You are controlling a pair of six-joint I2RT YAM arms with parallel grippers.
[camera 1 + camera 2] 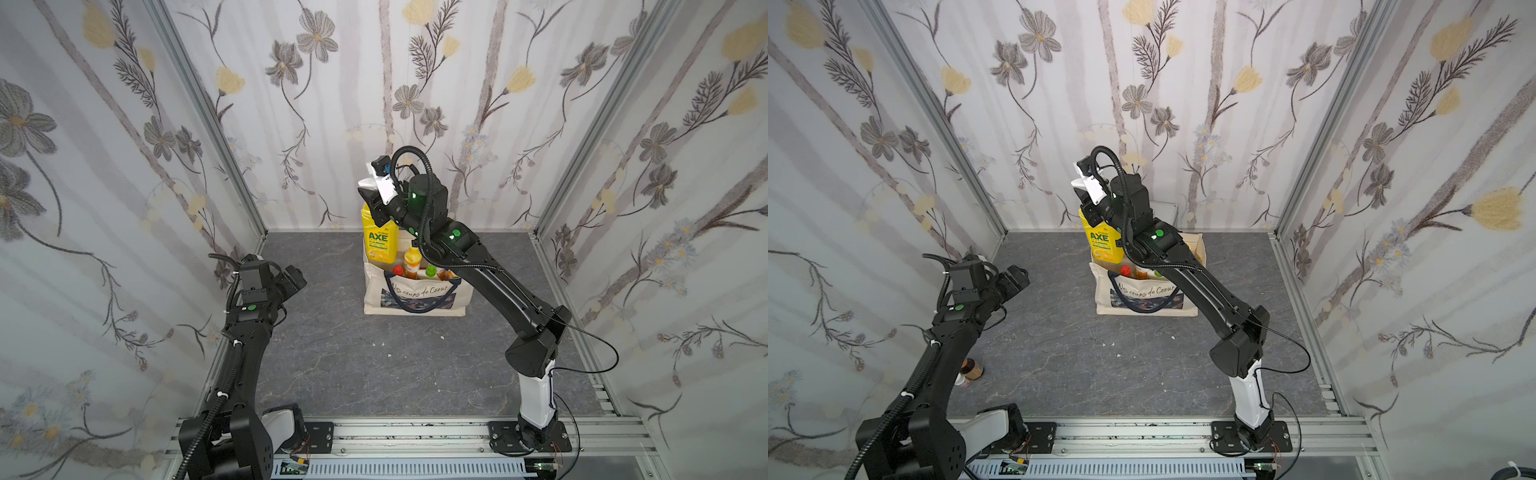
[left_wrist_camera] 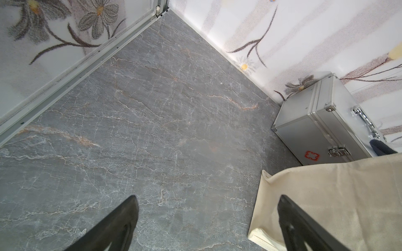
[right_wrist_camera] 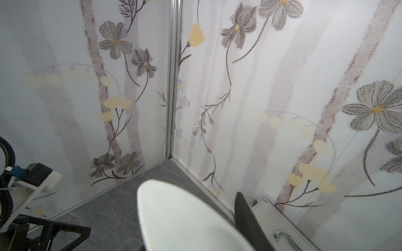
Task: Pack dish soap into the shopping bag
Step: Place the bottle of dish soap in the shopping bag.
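The right gripper [image 1: 372, 205] pinches the neck of the yellow AXE pump bottle [image 1: 379, 239] just under its white pump head [image 3: 180, 217]. It holds the bottle upright at the far left corner of the cream shopping bag [image 1: 440, 305], which stands at the far middle of the grey floor. The bottle's base is at the bag's mouth; I cannot tell how deep it sits. In the bag stand an orange bottle with a yellow cap [image 1: 411, 259], a red-capped bottle [image 1: 398, 270] and a green-capped one [image 1: 430, 272]. The left gripper [image 2: 207, 197] hangs at the left, near the bag's left side, its fingers spread wide and empty. A silver metal case [image 2: 322, 130] stands behind the bag against the far wall
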